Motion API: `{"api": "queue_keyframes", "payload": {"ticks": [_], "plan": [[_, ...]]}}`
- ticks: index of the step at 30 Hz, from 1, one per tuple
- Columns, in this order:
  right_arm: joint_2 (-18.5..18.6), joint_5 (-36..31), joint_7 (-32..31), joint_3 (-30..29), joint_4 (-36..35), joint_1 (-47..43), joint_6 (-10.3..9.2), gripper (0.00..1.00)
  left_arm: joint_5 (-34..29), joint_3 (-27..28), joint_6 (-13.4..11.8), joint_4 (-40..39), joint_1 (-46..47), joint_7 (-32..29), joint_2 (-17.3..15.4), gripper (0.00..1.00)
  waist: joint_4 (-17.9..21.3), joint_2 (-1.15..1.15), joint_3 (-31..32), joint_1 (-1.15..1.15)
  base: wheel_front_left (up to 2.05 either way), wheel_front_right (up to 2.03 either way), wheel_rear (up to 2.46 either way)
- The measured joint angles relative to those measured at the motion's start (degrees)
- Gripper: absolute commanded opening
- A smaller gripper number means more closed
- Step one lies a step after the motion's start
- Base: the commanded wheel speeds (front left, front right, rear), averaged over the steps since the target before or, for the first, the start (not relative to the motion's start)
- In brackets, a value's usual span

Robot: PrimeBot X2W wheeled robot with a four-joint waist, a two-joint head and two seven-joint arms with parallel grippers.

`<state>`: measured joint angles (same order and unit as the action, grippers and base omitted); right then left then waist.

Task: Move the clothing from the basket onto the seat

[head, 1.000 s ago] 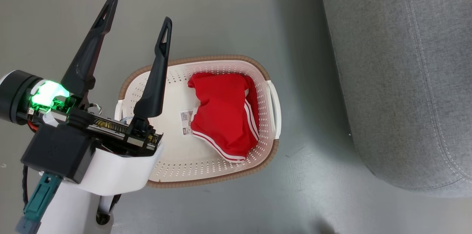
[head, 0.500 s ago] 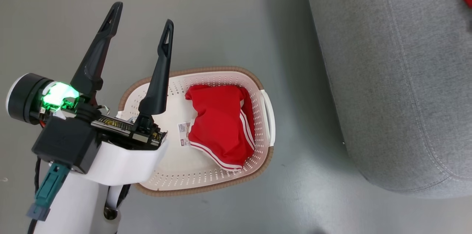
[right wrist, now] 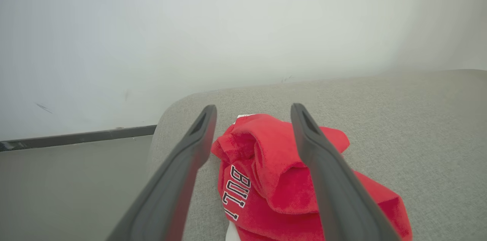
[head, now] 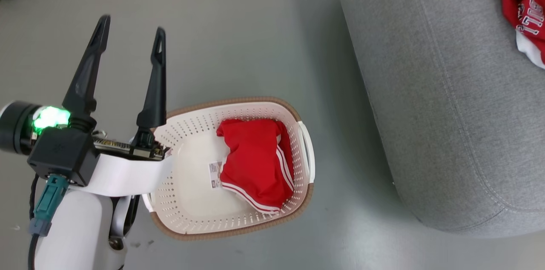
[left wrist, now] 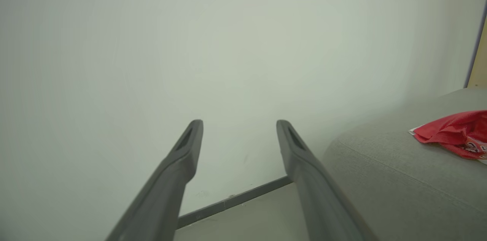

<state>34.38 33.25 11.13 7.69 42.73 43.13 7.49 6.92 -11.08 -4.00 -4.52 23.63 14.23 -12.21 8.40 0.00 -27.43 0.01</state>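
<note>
**Red kit split between basket and sofa**

One red garment with white stripes (head: 255, 163) lies crumpled in the right end of the cream basket (head: 191, 127), against its perforated wall and covering part of the barcode label (head: 214, 175) on the bottom. The basket stands on the grey floor (head: 255, 27), near the rounded edge of the grey sofa (head: 425, 91) but apart from it. A second red garment with white lettering (right wrist: 274, 172) lies bunched on the sofa cushion, near its end. The right gripper (right wrist: 253, 107) hangs over this garment with its fingers spread wide, gripping nothing. The left gripper (head: 132, 25) is over the floor by the basket's left end, its fingers likewise apart and empty.
</note>
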Motion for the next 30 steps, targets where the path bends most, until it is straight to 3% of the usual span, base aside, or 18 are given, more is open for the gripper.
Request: {"api": "queue_keyframes", "payload": {"ticks": [18, 30], "plan": [[-3.9, -2.3, 2.6, 4.1, -12.2, -7.2, 0.0, 1.0, 2.0, 3.8, -3.1, 7.7, -8.1, 0.4, 1.2, 1.0, -1.3, 0.0, 9.2, 0.0, 0.0, 0.0, 0.0], [-8.3, -5.7, 3.0, 5.2, -18.6, -13.7, 0.0, 1.0, 2.2, 3.7, -3.5, 9.9, -11.6, 0.4, 2.9, 1.0, -3.1, 0.0, 15.6, 0.0, 0.0, 0.0, 0.0]]}}
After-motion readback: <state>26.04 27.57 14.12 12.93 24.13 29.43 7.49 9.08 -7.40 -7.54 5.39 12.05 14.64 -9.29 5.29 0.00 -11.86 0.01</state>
